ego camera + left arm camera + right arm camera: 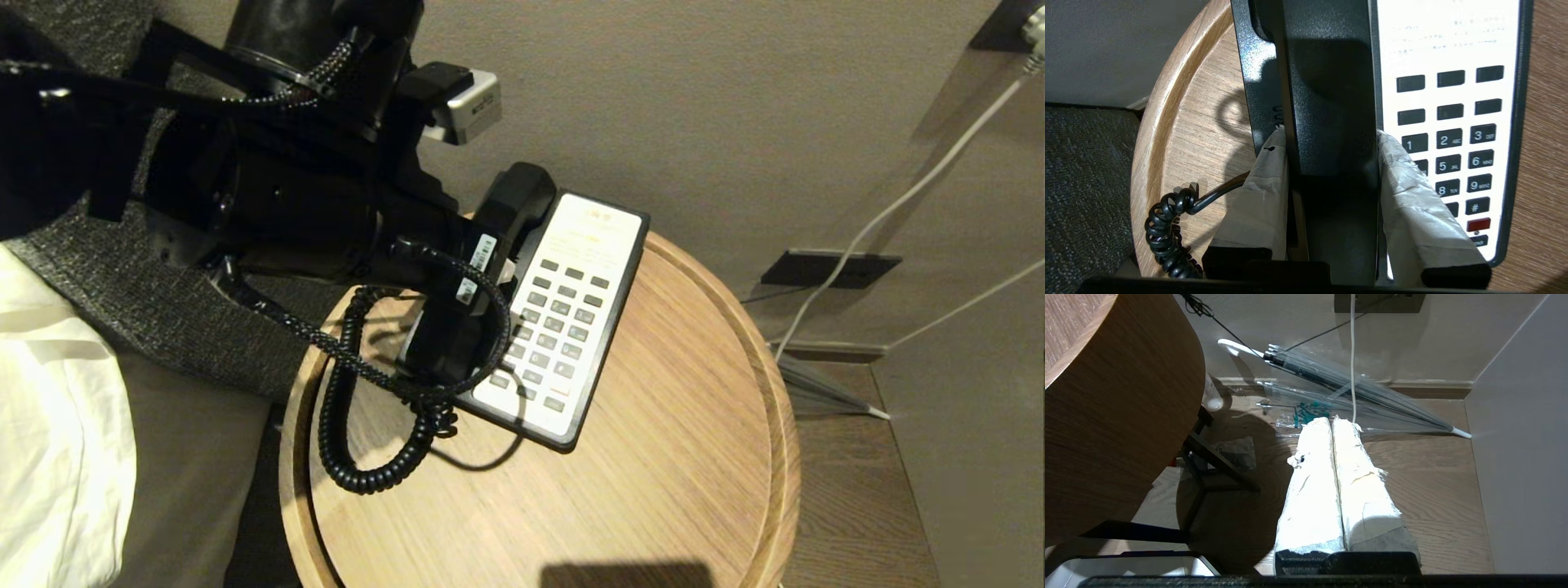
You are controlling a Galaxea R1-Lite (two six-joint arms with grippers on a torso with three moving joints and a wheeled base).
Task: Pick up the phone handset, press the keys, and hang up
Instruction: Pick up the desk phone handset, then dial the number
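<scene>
One handset: phone handset (1331,102) on its cradle beside the keys (1453,143).
Left gripper (1331,134): fingers (1404,183) clasping the handset's sides.
Right gripper (1333,428): clenched, empty, near the floor.

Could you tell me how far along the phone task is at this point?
Early. The left gripper straddles the phone handset, fingers against its sides, handset apparently still on the base. Lifting, pressing the keys and hanging up remain. The right gripper hangs shut beside the table.

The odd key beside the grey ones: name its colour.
Red, clearest in the left wrist view.
</scene>
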